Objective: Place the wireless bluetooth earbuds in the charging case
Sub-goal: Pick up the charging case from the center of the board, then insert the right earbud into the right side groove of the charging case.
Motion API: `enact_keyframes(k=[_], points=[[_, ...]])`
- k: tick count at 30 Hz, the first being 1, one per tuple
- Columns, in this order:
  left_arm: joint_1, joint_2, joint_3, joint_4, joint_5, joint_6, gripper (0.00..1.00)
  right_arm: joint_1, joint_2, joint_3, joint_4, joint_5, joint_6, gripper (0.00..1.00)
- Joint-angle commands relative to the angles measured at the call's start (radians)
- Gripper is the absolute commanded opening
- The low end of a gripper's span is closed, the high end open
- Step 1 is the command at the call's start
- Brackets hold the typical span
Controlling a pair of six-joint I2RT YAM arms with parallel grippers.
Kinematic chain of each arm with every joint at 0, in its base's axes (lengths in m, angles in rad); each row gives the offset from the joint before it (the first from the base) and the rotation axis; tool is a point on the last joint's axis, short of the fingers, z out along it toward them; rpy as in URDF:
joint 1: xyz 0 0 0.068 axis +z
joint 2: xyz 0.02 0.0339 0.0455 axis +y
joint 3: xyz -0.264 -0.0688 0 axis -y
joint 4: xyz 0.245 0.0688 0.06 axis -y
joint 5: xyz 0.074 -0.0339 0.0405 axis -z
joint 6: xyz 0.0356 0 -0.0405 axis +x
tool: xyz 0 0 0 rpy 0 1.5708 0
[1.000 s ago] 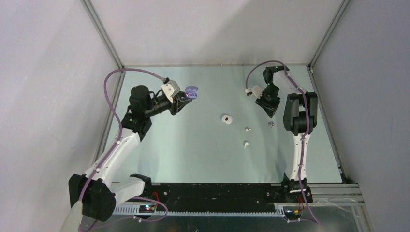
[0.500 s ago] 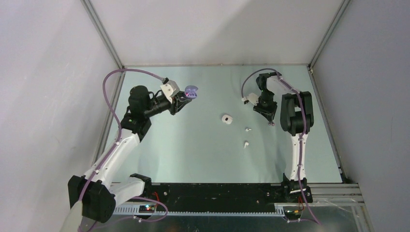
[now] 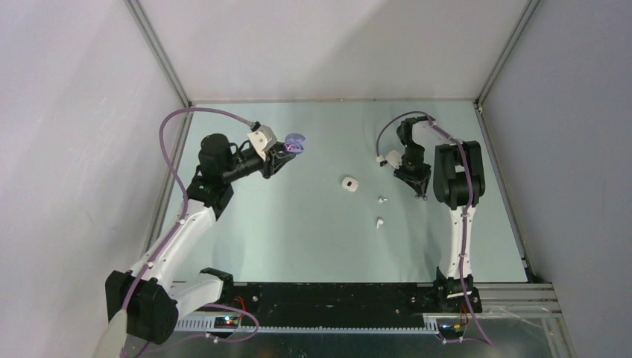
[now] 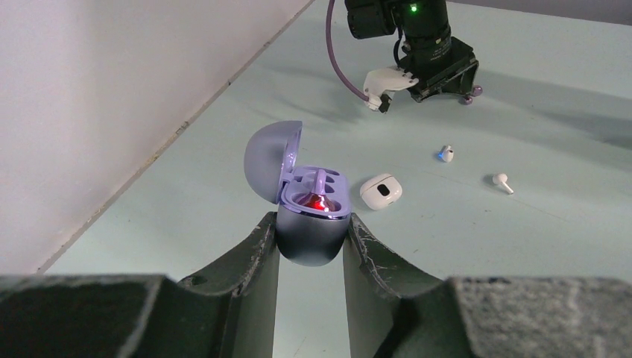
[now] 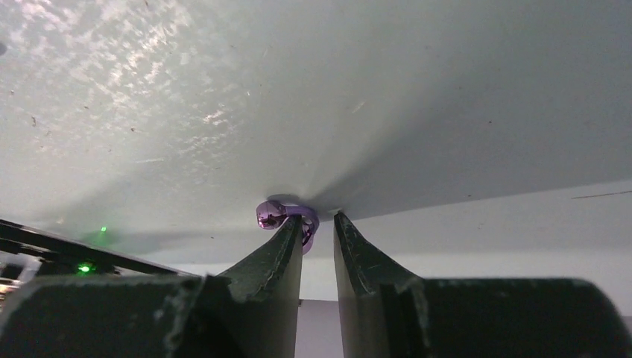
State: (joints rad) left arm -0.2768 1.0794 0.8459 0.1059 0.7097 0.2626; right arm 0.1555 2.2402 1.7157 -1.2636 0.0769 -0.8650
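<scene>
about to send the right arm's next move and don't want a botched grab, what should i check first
1. purple case clamped in left gripper: ok.
2. case lid open: ok.
3. purple earbud centred between the fingers of the right gripper: not ok, it sits off toward one finger.
4. right gripper closed on purple earbud: not yet.
5. case slots free: cannot tell.
6. white case and two white earbuds lying apart from the right gripper: ok.

Diffuse overhead light on the matte pale-green tabletop (image 3: 298,239); soft-edged shadows; mottled glare in the right wrist view; dark moulded fingers (image 4: 238,291) blurred nearest each wrist lens.
</scene>
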Motion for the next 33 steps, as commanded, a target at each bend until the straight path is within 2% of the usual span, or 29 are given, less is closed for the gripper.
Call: enact_keyframes(k=[1, 4, 7, 11, 20, 25, 29, 33], points=[[0.004, -0.027, 0.0, 0.049, 0.006, 0.007, 0.0, -0.023, -0.013, -0.023, -0.02, -0.08, 0.098, 0.25], [0.005, -0.021, 0.002, 0.052, 0.01, 0.006, 0.0, -0.032, -0.021, -0.041, -0.019, -0.118, 0.132, 0.21], [0.005, -0.016, 0.003, 0.058, 0.016, 0.001, 0.0, -0.04, -0.044, -0.076, 0.011, -0.134, 0.145, 0.1], [0.005, -0.005, 0.006, 0.07, 0.023, -0.01, 0.0, -0.042, -0.103, -0.056, 0.043, -0.154, 0.19, 0.0], [0.0, 0.058, 0.017, 0.151, 0.046, -0.12, 0.0, -0.001, -0.43, 0.0, 0.281, -0.211, 0.373, 0.0], [-0.022, 0.115, 0.046, 0.181, 0.054, -0.136, 0.0, 0.051, -0.597, -0.002, 0.441, -0.314, 0.502, 0.0], [-0.057, 0.178, 0.094, 0.193, 0.064, -0.134, 0.0, 0.157, -0.67, 0.014, 0.591, -0.304, 0.563, 0.0], [-0.09, 0.228, 0.151, 0.174, 0.091, -0.128, 0.0, 0.26, -0.668, 0.09, 0.607, -0.278, 0.526, 0.0]])
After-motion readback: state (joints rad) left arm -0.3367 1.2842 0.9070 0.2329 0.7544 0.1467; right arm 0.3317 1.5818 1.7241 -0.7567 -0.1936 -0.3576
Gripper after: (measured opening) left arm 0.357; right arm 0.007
